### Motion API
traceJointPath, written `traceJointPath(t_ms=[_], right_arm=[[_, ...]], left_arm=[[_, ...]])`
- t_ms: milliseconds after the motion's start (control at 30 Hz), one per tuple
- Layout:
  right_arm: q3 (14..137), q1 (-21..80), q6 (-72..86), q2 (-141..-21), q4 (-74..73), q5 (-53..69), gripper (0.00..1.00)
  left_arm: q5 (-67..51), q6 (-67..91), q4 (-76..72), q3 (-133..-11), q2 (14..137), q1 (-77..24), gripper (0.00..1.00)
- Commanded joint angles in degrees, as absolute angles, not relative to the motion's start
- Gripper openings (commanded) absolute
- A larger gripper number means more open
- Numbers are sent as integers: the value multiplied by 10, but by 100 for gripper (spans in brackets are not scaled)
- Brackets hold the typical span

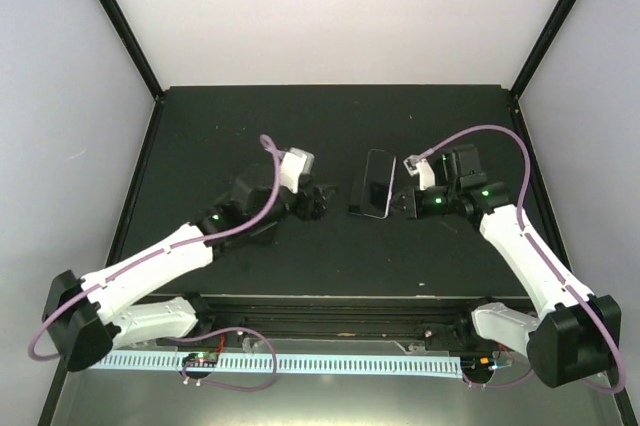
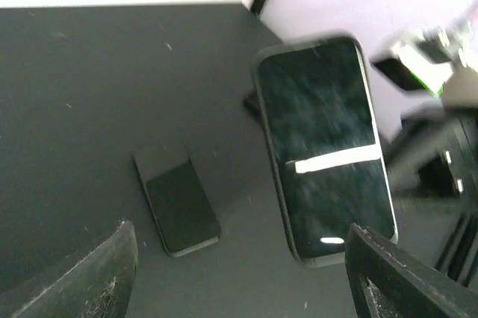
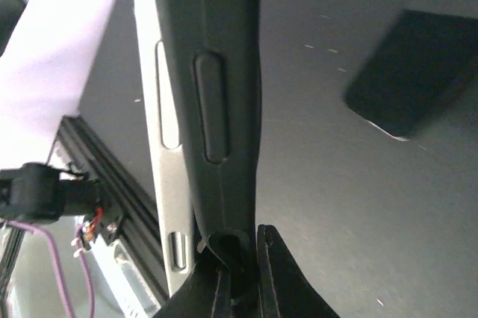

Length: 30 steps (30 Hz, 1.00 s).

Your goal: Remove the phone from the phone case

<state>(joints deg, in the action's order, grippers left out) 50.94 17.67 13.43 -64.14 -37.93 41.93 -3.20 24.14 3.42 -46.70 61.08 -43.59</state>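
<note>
Nearest you, your left gripper (image 2: 240, 232) is hovering low over the table (image 1: 250, 116) with its jaws standing wide apart and nothing between them. It is facing the glossy screen of the phone (image 2: 323, 146), probably so it can take hold of the phone's free side. Just beyond, your right gripper (image 3: 243, 258) is pinching the thin rim of the phone case (image 3: 224, 72), its fingers drawn together on it. It is holding phone and case raised and tilted above the table, between the two grippers, likely so the other arm has something braced to pull against. Along the gripped side, a pale strip with slots is showing beside the black case wall. That is looking like the phone's own edge beginning to peel free, but the phone is not yet out. Under the raised phone, a dark flat rectangle (image 2: 178, 200) is lying on the table, and you cannot tell from here what it is. The table is matte black and lightly dusted with specks, and farther back plain pale walls (image 1: 330, 6) are closing in the space, joined by black corner posts.
</note>
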Motion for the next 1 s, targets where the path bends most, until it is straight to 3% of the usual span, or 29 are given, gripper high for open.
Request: traceJointPath(t_ms=[0, 200, 467, 633, 967], right_arm=[[515, 144, 130, -647, -440, 360, 1], [516, 128, 141, -661, -493, 248, 1], [518, 100, 176, -724, -489, 223, 1], [529, 84, 185, -763, -488, 217, 1], [546, 76, 203, -811, -496, 178, 1]], left_arm=[[26, 171, 68, -469, 653, -503, 77], [36, 148, 17, -490, 744, -580, 76], [85, 97, -33, -579, 894, -649, 77], [137, 75, -82, -617, 978, -657, 82], [146, 32, -150, -658, 1067, -658, 80]])
